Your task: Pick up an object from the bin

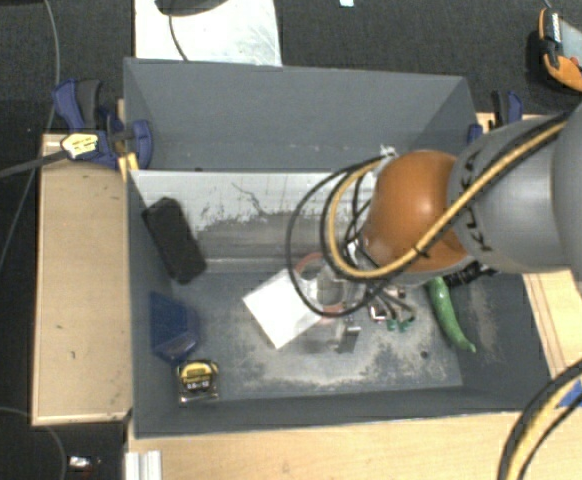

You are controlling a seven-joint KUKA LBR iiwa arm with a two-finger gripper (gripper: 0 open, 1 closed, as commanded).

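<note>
Uppermost is my own grey arm [561,198], coming in from the right across the bin [291,118]; an orange cover [411,208] caps the wrist, and black and yellow cables [316,223] loop off its left side. Below them my claw [343,330] is down near the floor of the bin, about the middle; whether it is open or closed I cannot tell, and I see nothing gripped in it.

Just beside the claw on its left lies a white flat piece [279,310], roughly square and turned cornerwise, flat on the floor; it is the thing nearest me. On the other side, near the right wall, lies a long green curved thing [451,318]. Well apart on the left are a black block [174,240] by the left wall, a blue lump [171,328] below it, and a yellow-and-black tape measure [198,379] near the front left corner.

The bin's floor is grey metal, scuffed, with pale scratches and dusty streaks most of all along the back edge; its back wall rises plain and slanted. Around the bin is a dark carpet-like floor [31,68] with thin cables trailing over it; an orange-and-black device [568,53] sits at the upper right.
</note>
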